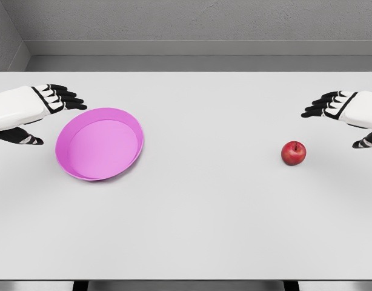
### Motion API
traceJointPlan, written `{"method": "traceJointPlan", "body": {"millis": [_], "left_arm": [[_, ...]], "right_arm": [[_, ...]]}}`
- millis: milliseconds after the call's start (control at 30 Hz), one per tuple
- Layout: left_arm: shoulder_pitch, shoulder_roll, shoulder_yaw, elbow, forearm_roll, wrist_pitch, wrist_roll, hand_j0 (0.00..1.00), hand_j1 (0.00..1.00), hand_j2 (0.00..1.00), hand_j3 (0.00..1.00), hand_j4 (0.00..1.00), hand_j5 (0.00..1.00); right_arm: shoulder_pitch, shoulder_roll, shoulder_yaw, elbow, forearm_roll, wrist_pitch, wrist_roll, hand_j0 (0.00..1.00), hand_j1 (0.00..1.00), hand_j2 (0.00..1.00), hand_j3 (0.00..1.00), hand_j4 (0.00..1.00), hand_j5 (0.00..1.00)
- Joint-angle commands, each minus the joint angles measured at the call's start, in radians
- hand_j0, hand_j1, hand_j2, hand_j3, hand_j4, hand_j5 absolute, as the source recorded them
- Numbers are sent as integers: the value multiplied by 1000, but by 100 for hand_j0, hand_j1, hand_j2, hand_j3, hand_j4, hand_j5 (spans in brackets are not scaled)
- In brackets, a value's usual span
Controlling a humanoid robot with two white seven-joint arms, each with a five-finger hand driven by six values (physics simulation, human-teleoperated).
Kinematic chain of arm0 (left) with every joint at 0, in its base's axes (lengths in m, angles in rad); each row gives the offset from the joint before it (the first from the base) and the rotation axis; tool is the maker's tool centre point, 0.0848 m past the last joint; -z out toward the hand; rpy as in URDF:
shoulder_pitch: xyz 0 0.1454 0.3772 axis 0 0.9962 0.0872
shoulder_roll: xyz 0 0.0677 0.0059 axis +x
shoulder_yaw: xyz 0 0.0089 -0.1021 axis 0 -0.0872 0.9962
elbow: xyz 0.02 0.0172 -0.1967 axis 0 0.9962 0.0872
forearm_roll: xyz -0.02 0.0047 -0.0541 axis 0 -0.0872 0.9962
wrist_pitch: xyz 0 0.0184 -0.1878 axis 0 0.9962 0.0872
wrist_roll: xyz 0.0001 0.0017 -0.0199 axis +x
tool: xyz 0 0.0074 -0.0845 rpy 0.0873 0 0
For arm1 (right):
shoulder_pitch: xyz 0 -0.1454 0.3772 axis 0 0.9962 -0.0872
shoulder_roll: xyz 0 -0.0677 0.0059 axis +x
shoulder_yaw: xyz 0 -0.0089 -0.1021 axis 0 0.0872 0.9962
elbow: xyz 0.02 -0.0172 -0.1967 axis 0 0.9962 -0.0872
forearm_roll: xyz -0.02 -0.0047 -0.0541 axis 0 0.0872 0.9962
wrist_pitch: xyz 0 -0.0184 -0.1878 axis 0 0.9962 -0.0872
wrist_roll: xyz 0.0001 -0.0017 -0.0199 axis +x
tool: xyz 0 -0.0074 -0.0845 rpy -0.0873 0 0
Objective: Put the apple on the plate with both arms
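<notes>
Apple [293, 153] on table, near open right hand [343, 115]

Bright, even light; sharp, faintly shadowed render.

So there's a white table [192, 230] with a pink plate [100, 143] sitting on its left side and a red apple [293, 153] way over on the right, standing upright with the two well apart. The left hand [34, 109] hangs just beside the plate's upper left rim, black fingers [68, 98] spread out and holding nothing, thumb sticking out lower down. The right hand [346, 112] is near the apple, up and to its right, fingers loose and not touching it.
</notes>
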Motion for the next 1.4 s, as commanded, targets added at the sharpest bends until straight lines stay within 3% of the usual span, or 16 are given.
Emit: {"method": "traceJointPlan", "body": {"millis": [0, 333, 400, 500, 567, 667, 800, 933, 1067, 1133, 1367], "left_arm": [[0, 1, 1, 0, 6, 1, 0, 100, 100, 100, 100, 100, 100], [0, 1, 1, 0, 5, 1, -2, 100, 100, 100, 100, 100, 100], [0, 1, 1, 0, 0, 1, -2, 100, 100, 100, 100, 100, 100], [0, 1, 1, 0, 0, 1, -2, 100, 100, 100, 100, 100, 100], [2, 1, 1, 0, 0, 1, -3, 100, 100, 100, 100, 100, 100], [0, -10, -1, -2, 0, 1, -20, 100, 100, 100, 100, 100, 100], [-2, -13, 2, 0, -1, 1, -35, 100, 100, 100, 100, 100, 100], [0, -27, 2, 1, -8, 1, -37, 100, 100, 100, 100, 100, 100], [2, -56, 1, 0, -6, 1, -37, 100, 100, 100, 100, 100, 100], [2, -57, 1, 1, -8, 1, -37, 100, 100, 100, 100, 100, 100], [2, -68, 1, 1, -8, 1, -37, 100, 100, 100, 100, 100, 100]], "right_arm": [[0, -1, 0, -1, -6, 2, -1, 100, 100, 100, 100, 100, 100], [14, 29, 15, -1, -21, 2, -13, 100, 100, 100, 100, 100, 100], [14, 23, 78, 9, -84, 2, 1, 100, 100, 100, 100, 100, 100], [15, 19, 113, 16, -170, 2, 96, 100, 100, 100, 100, 100, 100], [15, 26, 132, 27, -267, 2, 96, 100, 100, 100, 100, 100, 100], [11, 39, 133, 36, -270, 2, 96, 100, 100, 100, 100, 100, 100], [6, 61, 133, 47, -383, 2, 96, 100, 100, 100, 100, 100, 100], [-23, 183, 141, 110, -386, 2, 96, 100, 100, 100, 100, 100, 100], [-58, 207, 149, 170, -350, 2, 96, 100, 100, 100, 100, 100, 100], [-60, 235, 156, 208, -279, 2, 96, 100, 100, 100, 100, 100, 100], [-58, 229, 164, 236, -213, 2, 96, 100, 100, 100, 100, 100, 100]]}}
